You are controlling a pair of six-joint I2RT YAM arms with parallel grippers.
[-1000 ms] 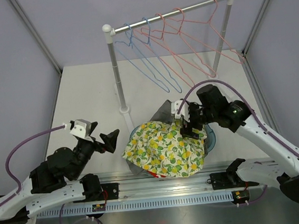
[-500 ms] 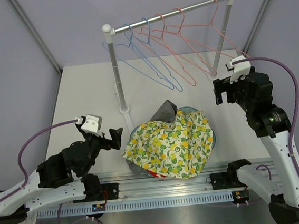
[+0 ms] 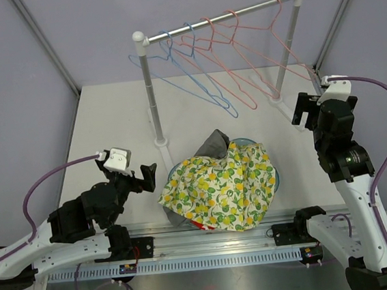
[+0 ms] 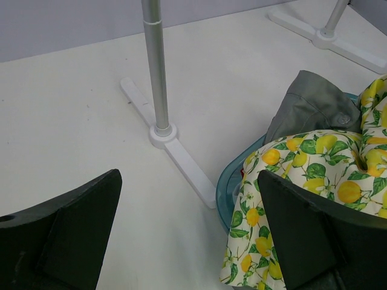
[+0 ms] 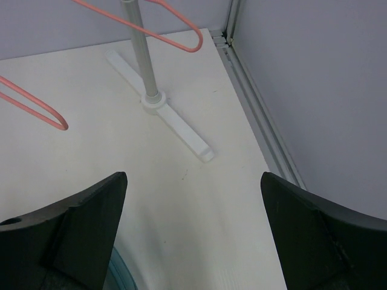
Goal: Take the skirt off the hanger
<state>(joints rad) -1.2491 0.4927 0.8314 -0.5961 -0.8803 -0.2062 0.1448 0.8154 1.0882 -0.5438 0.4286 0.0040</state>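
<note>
My left gripper and right gripper hang open, empty. The lemon-print skirt, lower centre, overhangs the blue basin and might slide off.

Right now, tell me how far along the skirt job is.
Done: the lemon-print skirt lies bunched in the blue basket, on no hanger; the hangers in view on the rack are bare. In hand: nothing; the left gripper and right gripper are both open and empty, clear of the cloth. Left: nothing obvious, it seems, beyond parking the arms.
</note>
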